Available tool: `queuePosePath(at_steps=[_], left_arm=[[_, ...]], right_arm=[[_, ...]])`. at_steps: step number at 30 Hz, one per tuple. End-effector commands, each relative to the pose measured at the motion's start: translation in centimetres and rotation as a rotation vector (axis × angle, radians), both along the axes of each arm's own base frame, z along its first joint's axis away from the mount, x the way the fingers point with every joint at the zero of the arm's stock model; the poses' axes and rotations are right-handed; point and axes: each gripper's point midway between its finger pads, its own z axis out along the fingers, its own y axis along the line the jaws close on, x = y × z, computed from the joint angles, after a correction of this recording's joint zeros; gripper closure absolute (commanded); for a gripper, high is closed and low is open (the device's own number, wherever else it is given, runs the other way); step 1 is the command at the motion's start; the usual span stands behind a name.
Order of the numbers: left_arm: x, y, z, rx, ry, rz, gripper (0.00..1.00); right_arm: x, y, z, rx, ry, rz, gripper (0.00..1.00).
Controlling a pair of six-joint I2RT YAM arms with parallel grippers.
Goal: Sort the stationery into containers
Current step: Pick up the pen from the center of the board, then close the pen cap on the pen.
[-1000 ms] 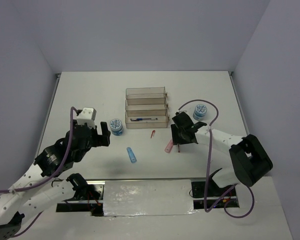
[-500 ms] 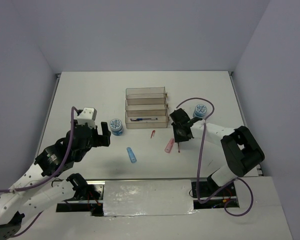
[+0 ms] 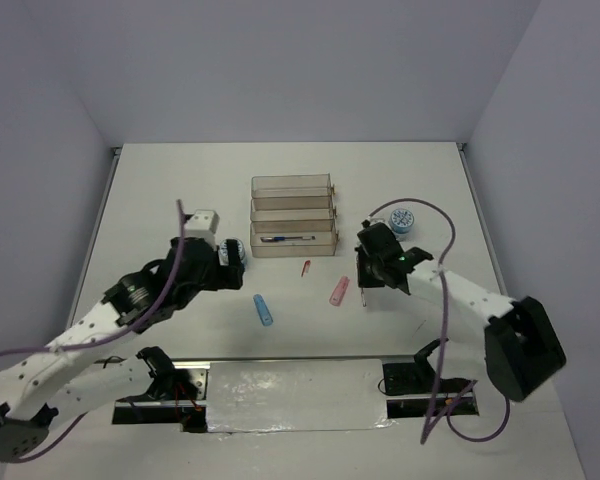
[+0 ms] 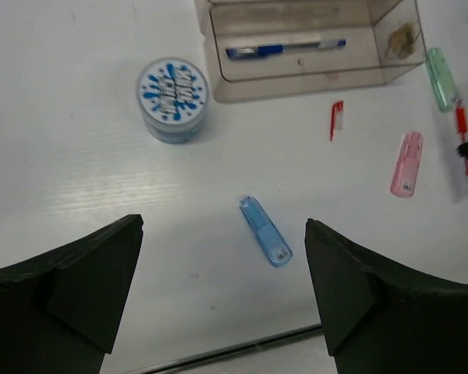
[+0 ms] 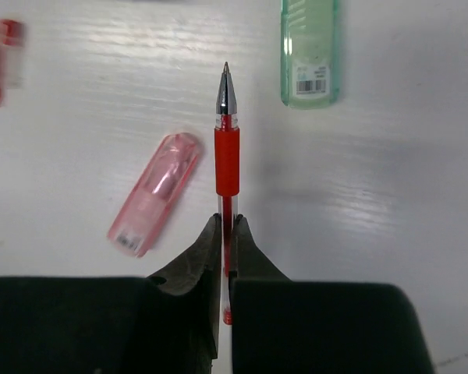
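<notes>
**A:** Where's the red pen?

**B:** In my right pincer [image 5: 226,226]. It is pinched narrow on the barrel, well back toward the rear end. The red pen [image 5: 226,152] juts forward with its tip bare, between the pink stick [image 5: 154,193] and the green stick [image 5: 310,51], off to the right of the rack [image 3: 292,180]. I can't tell whether it has cleared the surface [image 3: 180,190].

**A:** And your left?

**B:** My left pincer [image 4: 222,226] gapes wide and holds nothing. It hangs above the blue stick [image 4: 265,231], and the roll [image 4: 172,89] is just beyond that.

**A:** So how do you finish this cleanly?

**B:** I'd go straight up first, so the tip doesn't sweep either stick. With the grip so far back, I judge the long front end could droop or pivot, so I'd move slowly and avoid any sharp wrist turns. Over the rack I'd turn the pen to run along the near tray [image 3: 325,250], parallel to the blue pen [image 4: 285,49] lying in it. That looks to me like the pen tray.

**A:** Would you drop it from above?

**B:** No. I'd bring it down inside the walls and only then let go, because I think it would bounce out from higher up. I'd also keep my left arm off the rack's left end while I cross.
</notes>
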Motion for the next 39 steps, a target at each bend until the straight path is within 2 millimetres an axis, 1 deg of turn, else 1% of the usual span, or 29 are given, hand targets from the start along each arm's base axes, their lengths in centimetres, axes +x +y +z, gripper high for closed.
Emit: queuePosePath(at_steps=[1,2,3,4,5,6,7,8,9,10,11,12,13,14,15,16,17,20,23,25,26,29,36,38,39], left_arm=[[0.7,-5.8,-1.3,-0.097,0.097,-0.064,0.03],[1.2,-6.9,-1.6,-0.102,0.100,-0.059,0.03],[1.4,-8.7,-2.9,-0.058,0.131,-0.080,0.03],[1.6,-9.8,-3.5,-0.045,0.146,-0.097,0.03],[2.0,-11.1,-4.0,-0.044,0.152,-0.112,0.03],[2.2,-12.5,-4.1,-0.041,0.155,-0.134,0.03],[2.5,-13.5,-6.1,0.007,0.192,-0.152,0.03],[2.9,-14.4,-6.7,0.014,0.194,-0.159,0.03],[3.4,-15.4,-8.1,0.051,0.217,-0.164,0.04],[3.7,-15.9,-8.6,0.073,0.221,-0.176,0.06],[4.1,-16.5,-9.2,0.087,0.221,-0.178,0.07],[4.5,-17.5,-10.0,0.111,0.226,-0.183,0.08],[4.9,-17.7,-10.3,0.131,0.218,-0.184,0.10],[5.2,-18.2,-10.6,0.138,0.216,-0.184,0.11],[5.8,-18.9,-11.4,0.155,0.222,-0.186,0.13],[6.1,-19.3,-11.6,0.167,0.217,-0.198,0.17],[6.6,-19.9,-12.3,0.183,0.224,-0.197,0.18],[7.4,-21.1,-13.6,0.215,0.236,-0.213,0.18],[8.1,-21.5,-14.5,0.237,0.251,-0.204,0.20],[8.5,-21.3,-15.2,0.252,0.259,-0.195,0.21],[8.7,-21.4,-15.2,0.247,0.260,-0.195,0.22],[9.3,-20.9,-15.7,0.252,0.264,-0.182,0.22],[10.2,-19.7,-17.2,0.257,0.288,-0.174,0.24],[10.3,-19.9,-17.5,0.253,0.289,-0.183,0.25],[10.4,-19.9,-17.6,0.253,0.291,-0.180,0.27]], right_arm=[[0.7,-0.8,6.0,0.040,-0.150,-0.061,1.00],[1.0,-1.1,9.1,0.070,-0.236,-0.080,1.00],[0.5,-1.5,10.2,0.072,-0.253,-0.080,1.00],[0.2,-1.8,12.3,0.103,-0.316,-0.081,1.00],[0.1,-2.2,13.5,0.108,-0.350,-0.084,1.00],[-0.7,-2.7,14.1,0.100,-0.358,-0.079,1.00],[-1.2,-3.3,15.5,0.117,-0.401,-0.085,1.00],[-1.6,-3.6,16.4,0.123,-0.422,-0.084,1.00],[-2.4,-4.0,16.6,0.116,-0.419,-0.076,1.00],[-2.9,-4.4,17.5,0.132,-0.451,-0.076,1.00],[-3.5,-4.7,17.6,0.129,-0.445,-0.072,1.00],[-3.9,-4.6,17.9,0.144,-0.450,-0.058,1.00],[-4.4,-4.6,18.4,0.164,-0.474,-0.043,1.00],[-4.7,-4.5,18.5,0.176,-0.476,-0.030,1.00],[-4.9,-4.5,18.4,0.180,-0.470,-0.021,1.00],[-5.2,-4.6,18.6,0.185,-0.474,-0.019,1.00],[-5.4,-4.6,18.6,0.186,-0.473,-0.014,1.00],[-5.8,-4.1,19.3,0.220,-0.492,0.016,1.00],[-5.9,-3.9,20.0,0.237,-0.510,0.038,1.00],[-6.0,-3.8,20.3,0.243,-0.516,0.049,1.00],[-6.1,-3.8,20.3,0.242,-0.515,0.051,1.00],[-6.1,-3.7,20.6,0.242,-0.521,0.057,1.00],[-5.8,-3.3,20.5,0.245,-0.520,0.072,1.00],[-5.7,-3.1,20.3,0.247,-0.514,0.078,1.00],[-5.6,-3.1,20.3,0.247,-0.514,0.079,1.00]])
